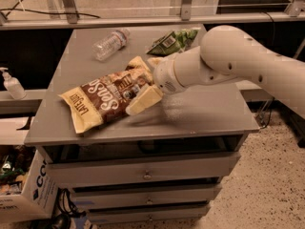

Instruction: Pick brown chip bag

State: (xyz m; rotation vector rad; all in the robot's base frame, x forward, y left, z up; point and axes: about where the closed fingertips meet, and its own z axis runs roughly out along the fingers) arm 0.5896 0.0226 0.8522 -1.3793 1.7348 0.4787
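Note:
The brown chip bag [107, 97] lies flat on the left half of the grey cabinet top [209, 111], with a dark brown middle, white lettering and cream-yellow ends. My gripper [139, 86] is open at the bag's right end. One cream finger [143, 100] rests along the bag's near edge. The other finger shows at its far corner. The white arm [228, 63] reaches in from the right and hides part of that end.
A smaller green snack bag [174, 40] lies at the back right of the top, partly behind the arm. A clear plastic bottle [109, 43] lies at the back left. A pump bottle [12, 85] stands on a ledge at left. Drawers are below, and a cardboard box [19, 194] sits on the floor.

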